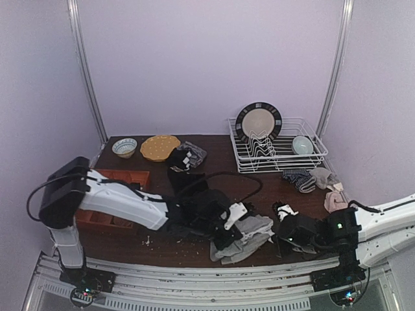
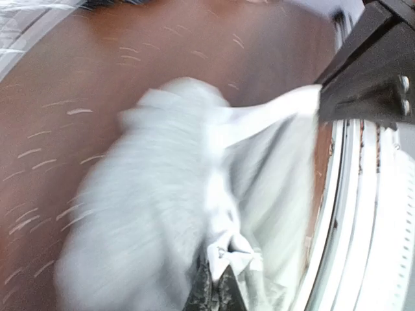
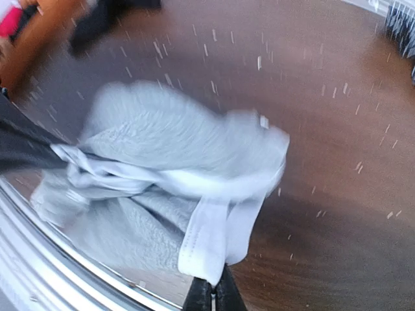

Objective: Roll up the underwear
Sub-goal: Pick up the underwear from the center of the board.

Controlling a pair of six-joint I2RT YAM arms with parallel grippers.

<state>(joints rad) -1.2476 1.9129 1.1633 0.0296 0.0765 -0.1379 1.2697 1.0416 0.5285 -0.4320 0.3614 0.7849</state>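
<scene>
left gripper (image 2: 213, 288) is clamping tight on one edge of the light grey underwear (image 3: 162, 149), right gripper (image 3: 212, 295) is pinching its white waistband (image 3: 206, 243), so the garment is spanning crosswise between them, bulk bunching just beyond both on the table (image 3: 337, 168).

Tabletop (image 1: 272, 194): dark brown wood, pale specks scattered over it.
Far left corner: small patterned bowl (image 1: 124, 147), with a yellow dish (image 1: 159, 147) just beside it.
Far edge, middle: dark-and-grey cloth heap (image 1: 187, 157).
Far right corner: white wire rack (image 1: 285, 162).
In front of the rack, toward the right edge: striped sock (image 1: 298, 178), pale cloth (image 1: 322, 176), pink cloth (image 1: 334, 201).
Left edge: orange tray (image 1: 126, 176).
Centre: black garment (image 1: 194, 194).
Near edge, middle: light grey underwear (image 1: 249, 233), crumpled.
</scene>
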